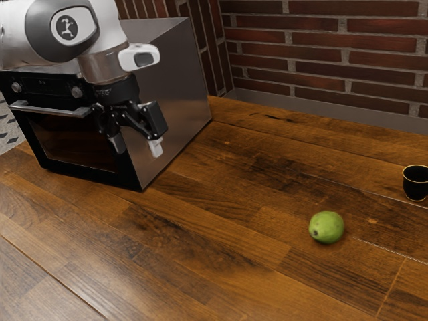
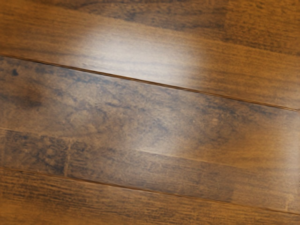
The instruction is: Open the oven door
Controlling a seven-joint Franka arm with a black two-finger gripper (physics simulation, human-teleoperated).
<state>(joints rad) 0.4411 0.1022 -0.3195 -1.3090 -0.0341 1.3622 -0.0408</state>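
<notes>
The claw [image 1: 136, 143] is wide open and empty. Toward ten o'clock in the exterior view, the oven door [image 1: 75, 144] has a hard, maybe slippery handle [image 1: 50, 110]: grab its middle.

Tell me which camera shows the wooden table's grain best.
The wrist view: it looks at the wooden table from close up, so the grain and seams look larger. The exterior view shows the table more widely, with the oven, green fruit and black cup resting on it.
</notes>
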